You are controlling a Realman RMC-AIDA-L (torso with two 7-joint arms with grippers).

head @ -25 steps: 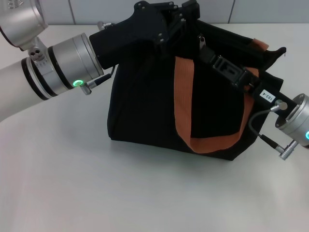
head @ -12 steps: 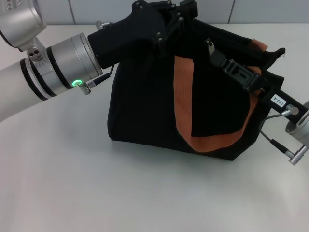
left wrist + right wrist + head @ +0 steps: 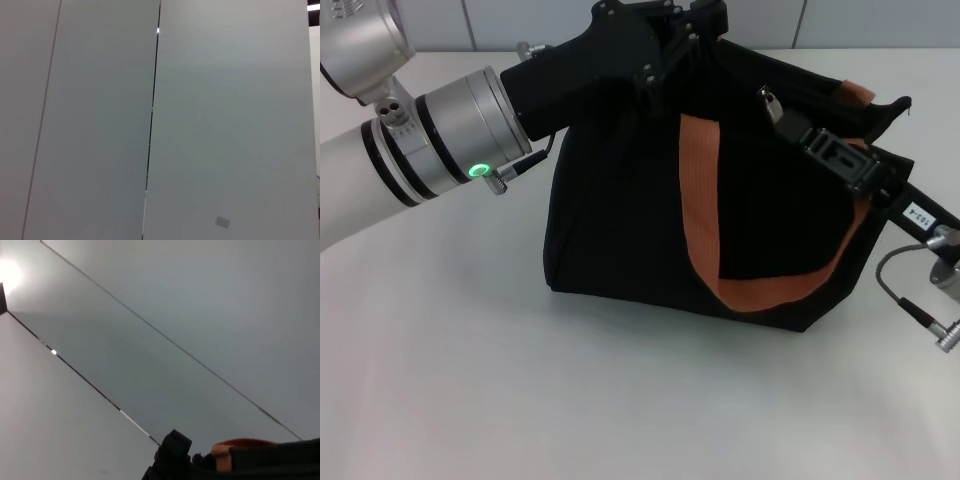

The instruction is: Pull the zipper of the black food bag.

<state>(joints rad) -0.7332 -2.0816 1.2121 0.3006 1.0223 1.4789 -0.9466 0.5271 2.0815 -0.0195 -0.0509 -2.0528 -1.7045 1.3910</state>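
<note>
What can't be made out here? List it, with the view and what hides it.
- Left end effector fingers: head view, black on the black food bag, its body covers them.
- Right end effector grip on the zipper: head view, fingertips too small and dark.
- Zip line: black fabric hides it.
- Both wrist views: mostly wall.

Only a flat, pale grey wall of smooth panels [image 3: 225,110] fills the left wrist view. A thin dark vertical seam [image 3: 152,115] splits it into panels, with a fainter grey line [image 3: 42,115] off to one side. A small, darker grey rectangular mark [image 3: 223,222] sits on the widest panel.
</note>
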